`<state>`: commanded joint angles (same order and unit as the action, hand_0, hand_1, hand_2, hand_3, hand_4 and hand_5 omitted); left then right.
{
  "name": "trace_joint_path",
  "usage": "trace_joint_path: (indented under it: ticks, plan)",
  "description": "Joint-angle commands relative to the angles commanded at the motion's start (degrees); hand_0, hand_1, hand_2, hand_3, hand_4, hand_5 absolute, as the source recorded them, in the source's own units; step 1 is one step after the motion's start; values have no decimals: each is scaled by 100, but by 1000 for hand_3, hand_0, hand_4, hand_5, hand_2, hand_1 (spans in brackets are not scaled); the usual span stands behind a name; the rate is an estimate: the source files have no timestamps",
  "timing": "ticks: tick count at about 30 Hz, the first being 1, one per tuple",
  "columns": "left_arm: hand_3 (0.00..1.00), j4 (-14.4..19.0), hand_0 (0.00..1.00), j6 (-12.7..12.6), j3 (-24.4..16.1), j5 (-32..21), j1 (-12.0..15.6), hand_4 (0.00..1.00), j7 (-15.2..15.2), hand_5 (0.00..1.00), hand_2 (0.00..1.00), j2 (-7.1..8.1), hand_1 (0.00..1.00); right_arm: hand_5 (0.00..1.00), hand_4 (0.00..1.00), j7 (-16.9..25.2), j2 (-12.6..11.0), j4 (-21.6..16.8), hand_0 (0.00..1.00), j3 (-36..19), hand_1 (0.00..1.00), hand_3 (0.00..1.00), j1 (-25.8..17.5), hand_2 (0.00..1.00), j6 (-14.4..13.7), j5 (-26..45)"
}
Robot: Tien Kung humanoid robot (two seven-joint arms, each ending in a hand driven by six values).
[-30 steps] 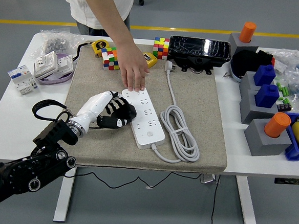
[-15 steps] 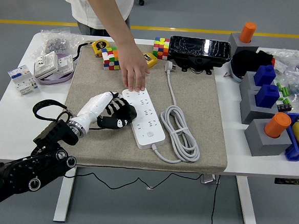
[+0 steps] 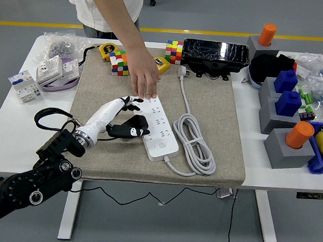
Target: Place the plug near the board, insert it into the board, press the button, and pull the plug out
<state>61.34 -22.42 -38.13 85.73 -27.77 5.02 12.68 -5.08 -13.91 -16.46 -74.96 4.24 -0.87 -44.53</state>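
A white power strip [image 3: 157, 125] lies on the grey mat [image 3: 217, 119], its round button [image 3: 161, 145] at the near end. A small black plug [image 3: 129, 131] sits in the strip's left row of sockets. My left hand [image 3: 128, 104], white at the wrist with black fingers, is at the plug, its upper fingers spread towards the strip's far half. A person's hand [image 3: 144, 78] presses flat on the strip's far end. The right hand is out of view but for its fingertips at the bottom right corner.
The strip's own grey cable [image 3: 196, 145] lies coiled to its right, with its white plug [image 3: 182, 71] at the mat's far edge. Colour cubes [image 3: 119, 62], a black device [image 3: 215, 53], grey blocks [image 3: 286, 143] at right and switch boxes [image 3: 57, 69] at left surround the mat.
My left hand has uncurled from over the black plug and lifted its upper fingers towards the strip's far end. The plug stays in the strip. The person's hand has not moved.
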Motion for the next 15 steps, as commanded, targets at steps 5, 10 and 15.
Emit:
trace_joint_path:
  ticks: [5,10,15]
  plan:
    - [800,436,714,-431,-85,-94,178,998,399,440,743,177,746,412,885,1,-3,-23,530,4,631,550,4,623,-1,-11]
    - [737,952,689,-698,20,74,488,909,443,431,714,510,729,412,885,-2,-2,-16,530,0,630,549,-7,622,-2,-21]
    - [677,1211,773,-624,130,357,693,851,406,445,732,751,761,411,885,2,23,-4,530,30,629,550,-11,623,4,-11]
